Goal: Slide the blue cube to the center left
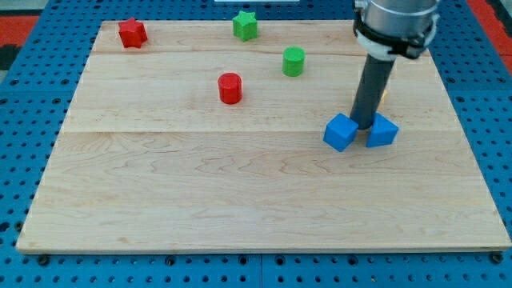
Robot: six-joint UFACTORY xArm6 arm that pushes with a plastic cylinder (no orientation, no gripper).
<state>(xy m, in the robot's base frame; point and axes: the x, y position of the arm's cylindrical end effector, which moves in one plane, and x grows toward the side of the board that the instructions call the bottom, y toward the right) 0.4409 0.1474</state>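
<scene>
The blue cube (340, 132) lies on the wooden board (200, 192), right of its middle. A second blue block (382, 131), of angular shape, lies just to the cube's right. My tip (364, 126) stands between the two blue blocks, a little behind them, touching or nearly touching both. The dark rod rises from there to the arm at the view's top right. A small yellow-orange piece shows just right of the rod, mostly hidden by it.
A red cylinder (230, 88) stands left of the board's middle. A green cylinder (294, 62) is above the middle. A green star (246, 26) and a red star (132, 33) lie near the board's top edge. Blue pegboard surrounds the board.
</scene>
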